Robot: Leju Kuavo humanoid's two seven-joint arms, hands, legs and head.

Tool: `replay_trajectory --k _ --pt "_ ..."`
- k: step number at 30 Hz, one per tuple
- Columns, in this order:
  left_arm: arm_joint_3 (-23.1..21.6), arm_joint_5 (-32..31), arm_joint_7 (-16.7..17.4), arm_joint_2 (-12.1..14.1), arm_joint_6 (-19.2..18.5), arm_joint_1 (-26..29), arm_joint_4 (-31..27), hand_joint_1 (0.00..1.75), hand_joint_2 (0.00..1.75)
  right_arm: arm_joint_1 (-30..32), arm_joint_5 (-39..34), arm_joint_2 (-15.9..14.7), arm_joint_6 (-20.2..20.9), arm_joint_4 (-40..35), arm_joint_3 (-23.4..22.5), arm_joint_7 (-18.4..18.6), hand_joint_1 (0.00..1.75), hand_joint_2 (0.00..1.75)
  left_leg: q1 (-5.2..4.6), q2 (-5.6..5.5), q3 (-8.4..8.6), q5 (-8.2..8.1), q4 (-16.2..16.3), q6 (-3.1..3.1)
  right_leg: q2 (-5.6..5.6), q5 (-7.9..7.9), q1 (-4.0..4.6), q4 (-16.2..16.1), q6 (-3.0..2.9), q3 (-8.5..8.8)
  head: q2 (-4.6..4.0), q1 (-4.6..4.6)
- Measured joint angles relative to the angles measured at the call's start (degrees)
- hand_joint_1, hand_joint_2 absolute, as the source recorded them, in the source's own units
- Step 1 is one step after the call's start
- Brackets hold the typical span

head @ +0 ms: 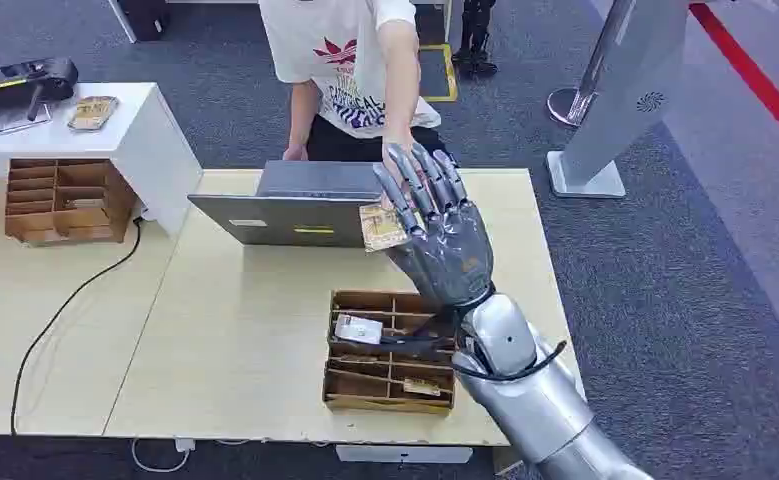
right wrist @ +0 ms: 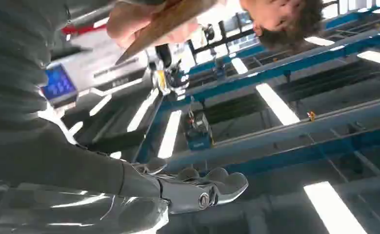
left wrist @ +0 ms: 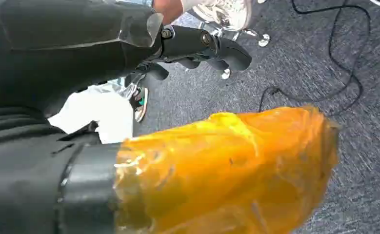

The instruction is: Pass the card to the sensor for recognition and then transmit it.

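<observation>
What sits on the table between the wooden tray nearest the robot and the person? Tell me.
In the head view, the grey laptop lies between the wooden tray and the person, with the right hand raised over that stretch, beside the card.

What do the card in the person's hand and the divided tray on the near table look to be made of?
The card looks like printed paper or thin card: flat, matte tan with a darker pattern, possibly laminated. A person's hand holds it up beside the robot's right hand. The tray looks like brown corrugated cardboard or thin wood: dull surface, thin slotted dividers. Which one, I cannot tell.
</observation>
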Motion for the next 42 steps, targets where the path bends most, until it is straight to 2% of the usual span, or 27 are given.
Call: replay_trajectory --k 1,2,14,42 --pt "-0.2 0.0 0.0 0.0 -0.2 -0.1 0.0 0.00 0.00 -0.9 0.3 -0.3 -0.1 0.9 0.0 0.2 1.54 1.75 0.00 0.00 0.00 0.00 0.0 0.00 -0.01 0.00 0.00 0.0 0.00 0.00 0.00 0.00" --pt "-0.5 0.0 0.0 -0.1 -0.3 -0.1 0.0 0.00 0.00 -1.7 0.4 -0.6 -0.2 2.3 0.1 0.4 1.73 1.75 0.00 -0.01 0.00 0.01 0.0 0.00 -0.02 0.00 0.00 0.0 0.00 0.00 0.00 0.02" --pt "-1.3 0.1 0.1 -0.2 -0.4 -0.5 0.0 0.00 0.00 -4.4 -0.1 -1.7 -0.3 7.8 0.3 -0.1 1.75 1.75 0.00 -0.01 0.00 0.00 0.0 0.00 0.00 0.00 0.00 0.0 0.00 -0.01 0.00 0.00" --pt "-1.3 0.2 0.2 -0.2 -0.5 -0.5 0.0 0.00 0.00 -4.4 -0.6 -1.9 -0.3 9.1 0.4 0.4 1.75 1.75 0.00 -0.01 0.00 0.00 0.0 0.00 0.00 0.00 0.00 0.0 0.00 -0.01 0.00 0.00"
